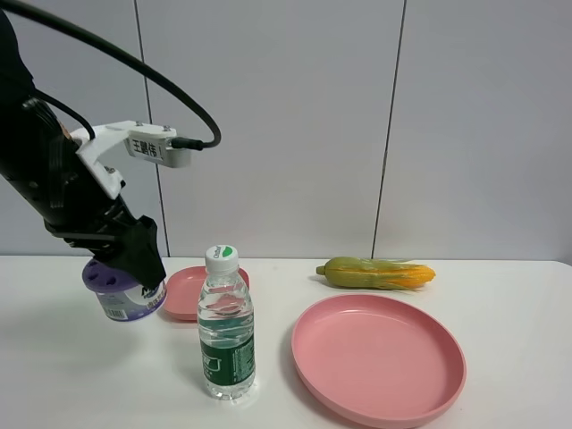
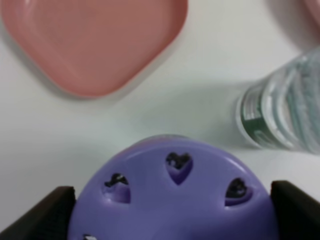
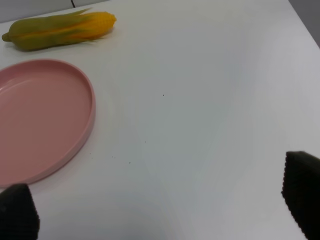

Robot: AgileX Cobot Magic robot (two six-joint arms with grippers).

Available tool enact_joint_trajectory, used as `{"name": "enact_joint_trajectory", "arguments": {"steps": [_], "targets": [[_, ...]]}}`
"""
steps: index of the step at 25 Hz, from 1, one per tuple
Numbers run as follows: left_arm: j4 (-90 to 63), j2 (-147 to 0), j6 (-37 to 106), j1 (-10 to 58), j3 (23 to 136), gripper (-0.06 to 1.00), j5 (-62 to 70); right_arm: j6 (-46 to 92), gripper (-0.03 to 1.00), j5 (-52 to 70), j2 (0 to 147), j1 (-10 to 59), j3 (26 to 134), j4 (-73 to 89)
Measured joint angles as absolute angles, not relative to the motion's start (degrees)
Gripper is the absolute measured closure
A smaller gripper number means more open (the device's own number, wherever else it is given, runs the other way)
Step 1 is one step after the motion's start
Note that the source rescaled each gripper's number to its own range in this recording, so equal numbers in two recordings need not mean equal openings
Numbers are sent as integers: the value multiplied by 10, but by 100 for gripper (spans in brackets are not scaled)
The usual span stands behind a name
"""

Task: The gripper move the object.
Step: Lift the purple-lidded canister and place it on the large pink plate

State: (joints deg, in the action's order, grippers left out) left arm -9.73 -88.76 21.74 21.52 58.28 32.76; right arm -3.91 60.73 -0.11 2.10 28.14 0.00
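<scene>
The object is a squat can with a purple domed lid (image 1: 114,288) at the left of the table in the exterior high view. My left gripper (image 1: 134,261) is shut on it, with the dark fingers on both sides of the lid. In the left wrist view the lid (image 2: 172,200) with its pierced holes fills the lower middle, between the fingertips (image 2: 45,215). The can hangs clear above the table. My right gripper (image 3: 160,212) is open and empty over bare table; it does not show in the exterior high view.
A small pink square dish (image 1: 186,291) lies just right of the can, also in the left wrist view (image 2: 95,40). A clear water bottle (image 1: 225,331) stands in front of it. A large round pink plate (image 1: 380,357) and a corn cob (image 1: 375,273) lie to the right.
</scene>
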Motion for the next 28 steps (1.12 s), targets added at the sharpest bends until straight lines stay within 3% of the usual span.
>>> {"name": "enact_joint_trajectory", "arguments": {"steps": [16, 28], "targets": [[-59, -715, 217, 225, 583, 93, 457, -39, -3, 607, -1, 21, 281, 0], [-61, -685, 172, 322, 604, 93, 499, -39, -3, 607, -1, 21, 281, 0]]}}
